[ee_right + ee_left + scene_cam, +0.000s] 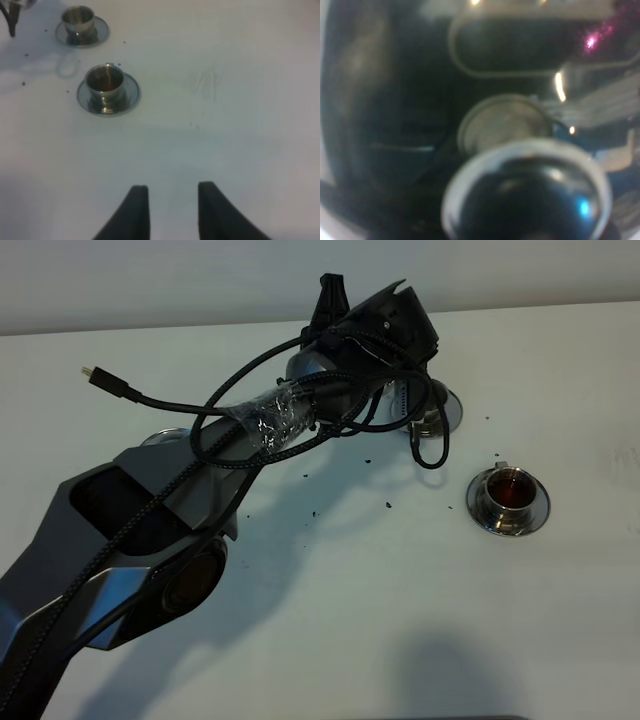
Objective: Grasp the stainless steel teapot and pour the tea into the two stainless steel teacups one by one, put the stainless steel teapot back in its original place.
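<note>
At the upper middle of the high view, the left gripper (372, 332) is hanging over the table (350, 640), its jaws hidden under its own body. It is closed, and the stainless steel teapot (525, 204) is filling the left wrist view with its loop handle (520, 75) toward the top of that frame, so I judge the claw is clamping that handle.

Just below and to the right of the claw in the high view, the far teacup (79, 21) is sitting on its saucer (102, 31), half covered by a cable loop (432, 448). Whether it is holding anything I cannot tell. Further toward the lower right, the near teacup (508, 498) is already holding tea (512, 488).

The second pour is probably the step in hand. It is turning on the spout lining up over the far cup, and the spout is not showing.

The coaster (165, 437) is peeking out at mid-left, on the arm's other side. The right gripper (172, 189) is idling with a narrow gap, gripping nothing, well apart from both cups.
</note>
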Action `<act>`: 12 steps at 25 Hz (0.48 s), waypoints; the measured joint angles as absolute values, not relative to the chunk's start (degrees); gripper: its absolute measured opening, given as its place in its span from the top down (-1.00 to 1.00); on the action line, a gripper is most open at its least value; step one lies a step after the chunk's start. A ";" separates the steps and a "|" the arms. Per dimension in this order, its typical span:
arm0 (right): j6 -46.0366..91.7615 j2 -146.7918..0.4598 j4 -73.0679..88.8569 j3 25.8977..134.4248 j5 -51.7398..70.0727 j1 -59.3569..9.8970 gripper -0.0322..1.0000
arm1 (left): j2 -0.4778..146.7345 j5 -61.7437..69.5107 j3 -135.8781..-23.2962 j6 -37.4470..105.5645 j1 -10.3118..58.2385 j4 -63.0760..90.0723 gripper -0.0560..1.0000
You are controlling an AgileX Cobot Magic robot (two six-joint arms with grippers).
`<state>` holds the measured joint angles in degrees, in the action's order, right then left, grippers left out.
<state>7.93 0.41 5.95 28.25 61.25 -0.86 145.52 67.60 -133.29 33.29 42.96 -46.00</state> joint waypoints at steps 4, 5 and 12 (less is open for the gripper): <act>7.93 0.41 5.95 28.25 61.25 -0.86 0.49 | 145.73 67.61 -133.29 32.93 43.07 -47.23 0.48; 7.93 0.41 5.95 28.25 61.25 -0.86 0.49 | 145.73 67.67 -133.29 32.88 43.12 -47.34 0.48; 7.93 0.41 5.95 28.25 61.25 -0.86 0.49 | 145.79 67.01 -133.29 31.38 43.61 -48.83 0.48</act>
